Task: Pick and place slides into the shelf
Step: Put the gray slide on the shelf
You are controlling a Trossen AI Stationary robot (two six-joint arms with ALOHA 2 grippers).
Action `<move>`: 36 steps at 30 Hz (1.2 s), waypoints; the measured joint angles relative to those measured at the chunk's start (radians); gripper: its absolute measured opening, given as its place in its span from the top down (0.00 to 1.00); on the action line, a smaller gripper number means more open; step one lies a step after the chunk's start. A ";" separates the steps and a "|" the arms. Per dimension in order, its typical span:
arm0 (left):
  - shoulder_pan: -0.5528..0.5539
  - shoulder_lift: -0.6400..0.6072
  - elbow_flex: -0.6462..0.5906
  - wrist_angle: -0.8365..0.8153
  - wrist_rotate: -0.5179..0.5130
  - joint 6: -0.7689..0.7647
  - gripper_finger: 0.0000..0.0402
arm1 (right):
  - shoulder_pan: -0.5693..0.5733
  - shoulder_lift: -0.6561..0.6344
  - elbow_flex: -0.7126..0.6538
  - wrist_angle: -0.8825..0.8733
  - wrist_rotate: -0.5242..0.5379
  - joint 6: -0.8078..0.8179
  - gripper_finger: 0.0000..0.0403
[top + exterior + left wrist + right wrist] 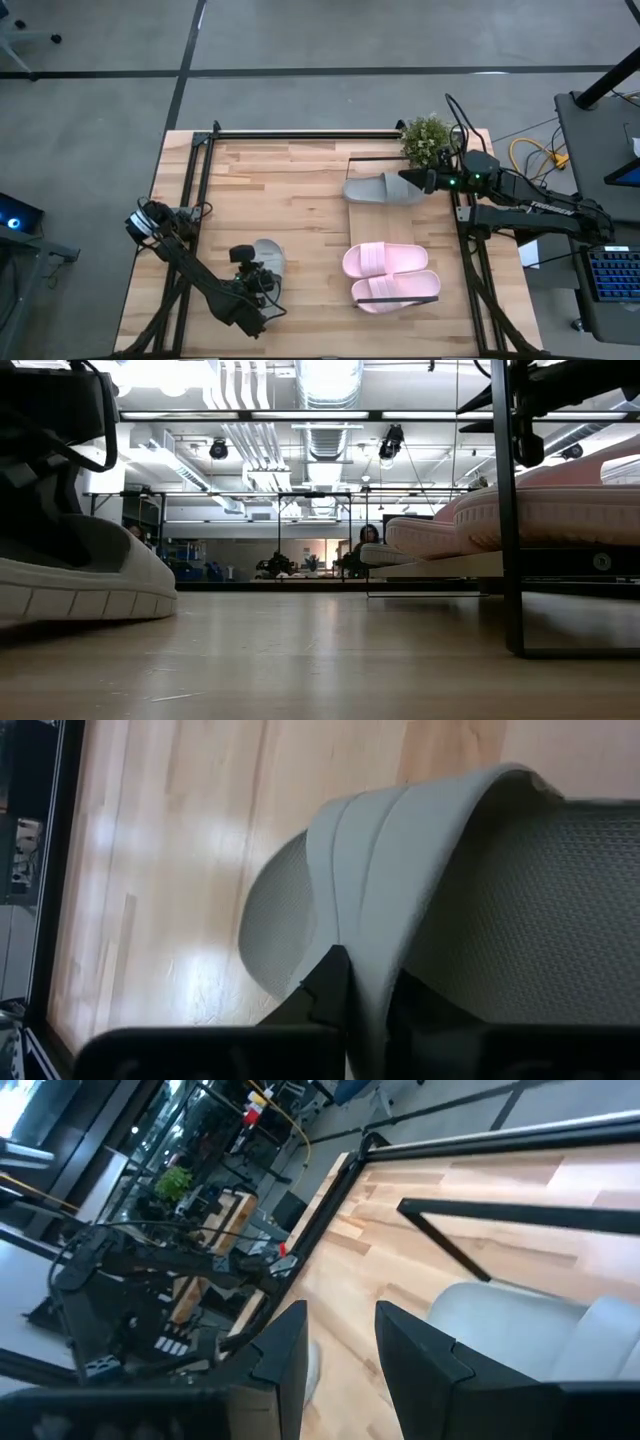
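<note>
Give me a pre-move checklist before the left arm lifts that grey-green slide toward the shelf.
1. Left gripper shut on the strap of the loose grey-green slide: ok, its fingers pinch the strap edge in the left wrist view.
2. Slide off the table: not ok, its sole rests on the tabletop in the low view.
3. Free spot on the shelf: ok, bare board shows between the other grey-green slide and the pink pair.
4. Right gripper out of the way: not ok, it sits at the shelved slide's end, fingers apart.
5. Grip depth enough to hold: cannot tell.
</note>
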 joint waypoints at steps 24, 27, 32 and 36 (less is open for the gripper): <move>0.075 -0.371 0.068 0.008 -0.253 0.495 1.00 | 0.001 0.019 0.000 0.013 -0.294 0.271 0.44; 0.120 -0.375 0.097 0.049 -0.264 0.654 1.00 | 0.004 0.033 0.000 0.030 -0.316 0.348 0.38; 0.184 -0.377 0.116 0.216 -0.288 0.913 1.00 | 0.022 0.063 0.000 0.087 -0.319 0.421 0.32; 0.227 -0.389 0.116 0.357 -0.320 1.101 1.00 | 0.043 0.099 0.000 0.116 -0.324 0.492 0.31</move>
